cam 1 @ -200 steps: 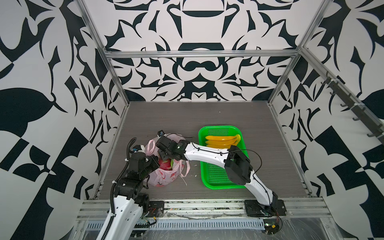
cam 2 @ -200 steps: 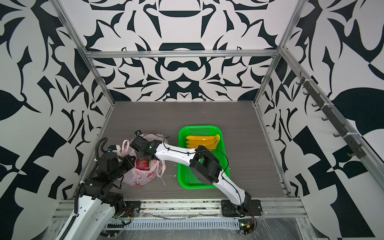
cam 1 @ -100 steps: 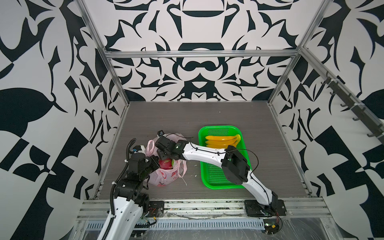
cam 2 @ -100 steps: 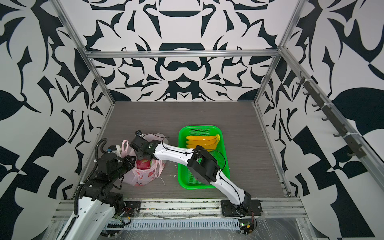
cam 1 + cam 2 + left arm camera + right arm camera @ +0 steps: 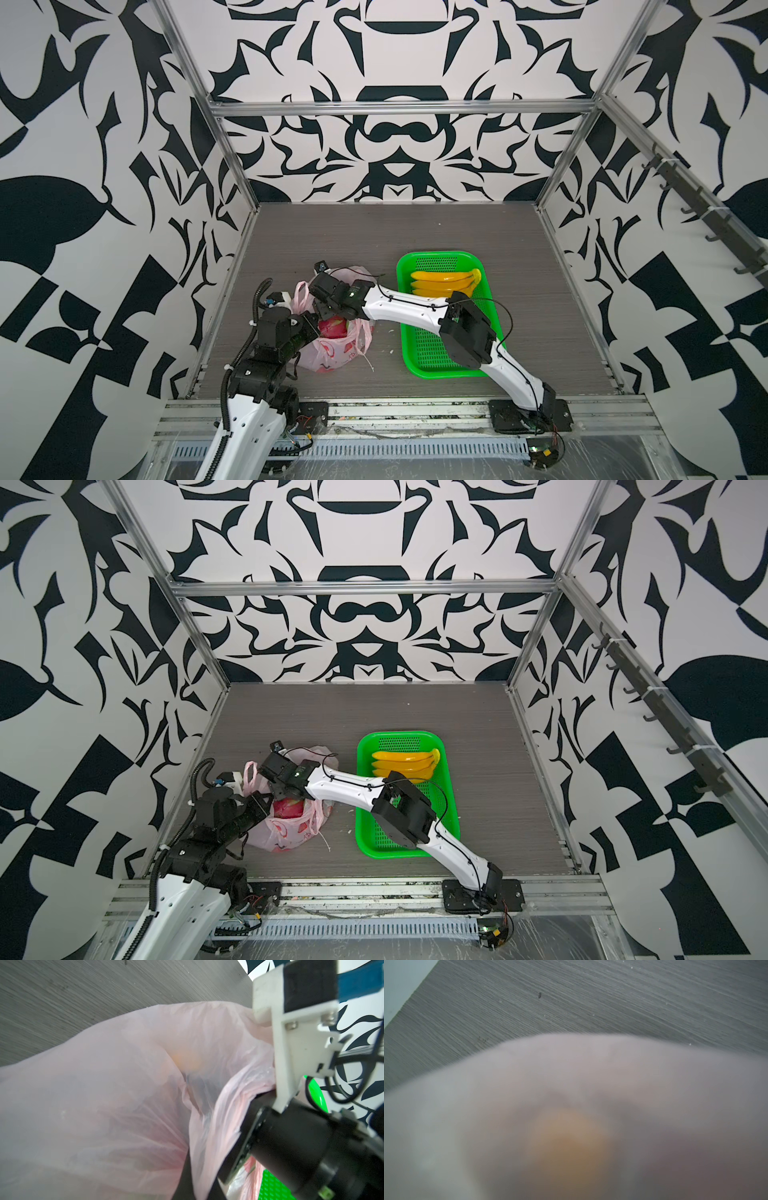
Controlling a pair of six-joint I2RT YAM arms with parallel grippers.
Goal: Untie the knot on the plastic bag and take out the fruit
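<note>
The pale pink plastic bag (image 5: 332,353) (image 5: 286,833) lies at the front left of the table with its mouth pulled open. A magenta dragon fruit (image 5: 332,326) (image 5: 286,808) shows inside. My left gripper (image 5: 311,328) (image 5: 199,1184) is shut on the bag's near rim. My right gripper (image 5: 328,307) (image 5: 278,789) reaches down into the mouth, its fingers hidden by film. An orange citrus (image 5: 187,1061) (image 5: 569,1147) glows through the plastic in both wrist views. The yellow bananas (image 5: 444,282) (image 5: 405,762) lie in the green basket. The knot is out of view; a handle loop (image 5: 301,291) hangs loose.
The green perforated basket (image 5: 405,332) (image 5: 361,812) stands right of the bag, and my right arm crosses above it. Patterned walls and metal frame posts close in the table on three sides. A white scrap (image 5: 368,363) lies beside the bag.
My right arm's elbow has shifted slightly left above the basket while its gripper stays at the bag's mouth. The left gripper keeps its hold on the rim.
</note>
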